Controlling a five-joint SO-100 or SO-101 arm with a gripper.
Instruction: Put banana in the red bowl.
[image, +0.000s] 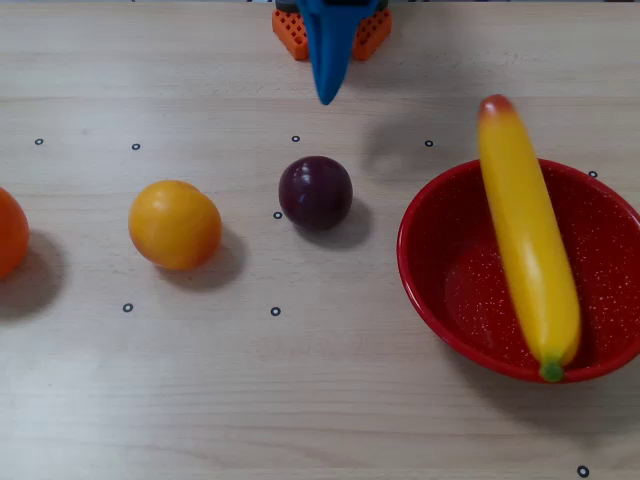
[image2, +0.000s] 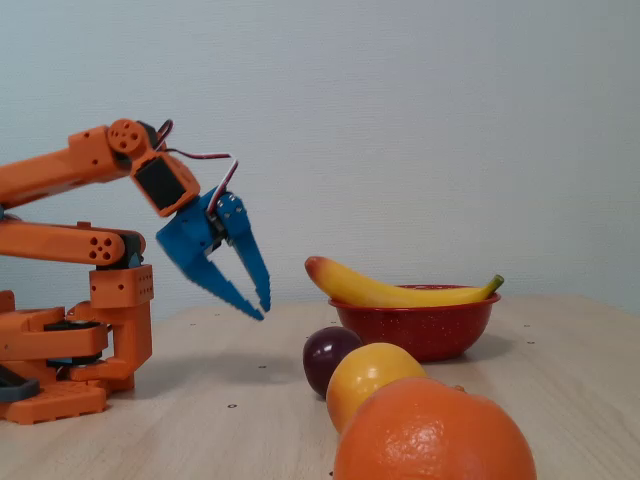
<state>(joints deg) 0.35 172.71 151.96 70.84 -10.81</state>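
The long yellow banana (image: 527, 240) lies across the red bowl (image: 425, 272) at the right of the overhead view. Its reddish tip juts over the far rim and its green stem rests on the near rim. In the fixed view the banana (image2: 390, 293) rests on top of the red bowl (image2: 420, 333), its tip poking out to the left. My blue gripper (image2: 260, 310) hangs near the arm's base, well left of the bowl, pointing down. Its fingertips are together with nothing between them. From overhead, the gripper (image: 326, 97) shows at the top edge.
A dark purple plum (image: 315, 192) sits left of the bowl. Further left are a yellow-orange fruit (image: 174, 224) and an orange (image: 8, 232) at the edge. The orange arm base (image2: 70, 350) stands at the left of the fixed view, and a big orange (image2: 432, 432) fills its foreground.
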